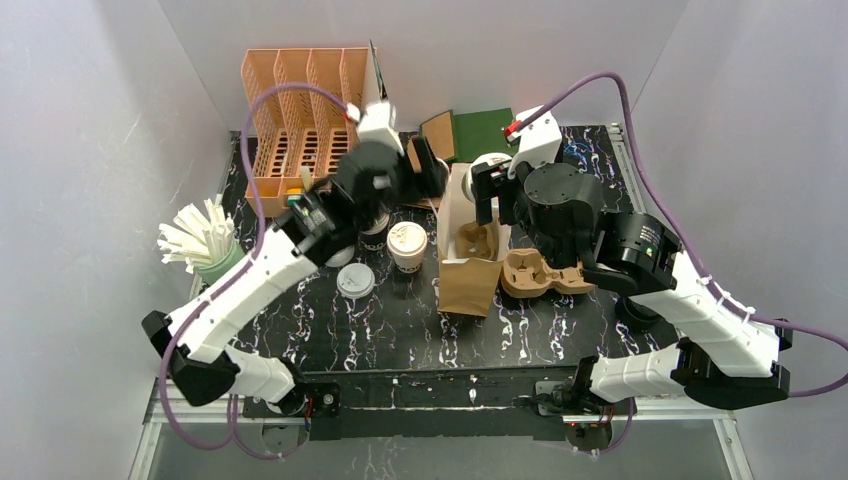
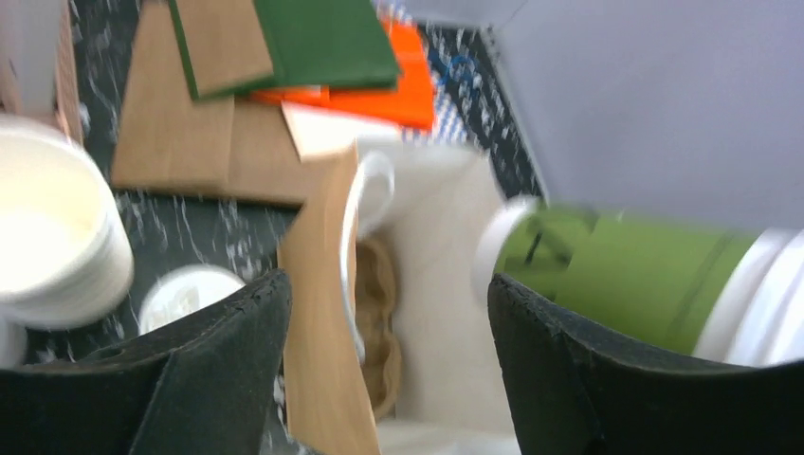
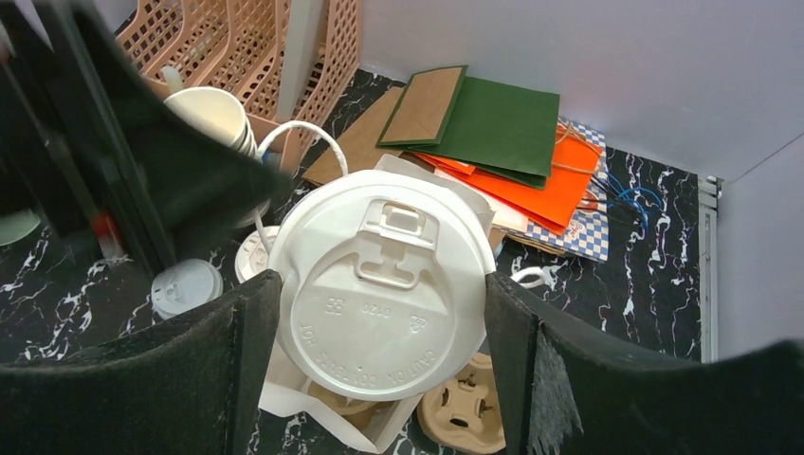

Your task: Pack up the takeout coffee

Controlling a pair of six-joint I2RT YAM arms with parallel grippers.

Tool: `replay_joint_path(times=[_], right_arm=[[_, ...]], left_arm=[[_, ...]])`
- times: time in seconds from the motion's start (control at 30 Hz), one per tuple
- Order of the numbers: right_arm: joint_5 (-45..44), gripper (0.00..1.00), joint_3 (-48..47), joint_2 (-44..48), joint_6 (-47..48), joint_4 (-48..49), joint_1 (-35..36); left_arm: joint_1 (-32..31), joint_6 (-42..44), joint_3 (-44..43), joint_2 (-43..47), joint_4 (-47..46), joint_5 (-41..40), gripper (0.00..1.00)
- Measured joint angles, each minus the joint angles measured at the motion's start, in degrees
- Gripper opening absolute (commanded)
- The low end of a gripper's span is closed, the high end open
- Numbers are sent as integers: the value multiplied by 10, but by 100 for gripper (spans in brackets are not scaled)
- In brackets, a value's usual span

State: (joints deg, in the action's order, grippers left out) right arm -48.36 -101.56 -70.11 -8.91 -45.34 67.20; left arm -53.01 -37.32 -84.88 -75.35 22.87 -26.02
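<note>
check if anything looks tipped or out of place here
Yes: in the left wrist view the green cup lies sideways, base toward the paper bag, just outside the open left gripper, while the stacked cups nearby stand upright. It is blurred, so whether it rests on anything is unclear.

A robot lab cell set up as a takeout coffee counter.
Plain white walls [image 1: 90, 120] box in a black marbled table [image 1: 330, 330], with robot arms [image 1: 250, 290] bolted on at 6 o'clock. A peach slotted rack [image 1: 290, 110] stands at 11, flat paper bags [image 1: 480, 130] lie at 12, and white straws [image 1: 195, 232] at 9. An open kraft bag [image 1: 470, 280], pulp carrier [image 1: 535, 275] and lidded cup [image 3: 379, 294] cluster near the centre.
</note>
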Motion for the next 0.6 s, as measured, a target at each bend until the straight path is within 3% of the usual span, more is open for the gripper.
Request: replay_joint_path(times=[0.2,0.47,0.6], right_arm=[[-11,55,0,3,-2,0,0],[-24,55,0,25,-4,0,0],[-26,55,0,30,-7,0,0]], left_arm=[[131,104,-189,-96,38,141,69],[153,217,-379,-286,114,263,64],[157,278,-417,-348,144,305,66]])
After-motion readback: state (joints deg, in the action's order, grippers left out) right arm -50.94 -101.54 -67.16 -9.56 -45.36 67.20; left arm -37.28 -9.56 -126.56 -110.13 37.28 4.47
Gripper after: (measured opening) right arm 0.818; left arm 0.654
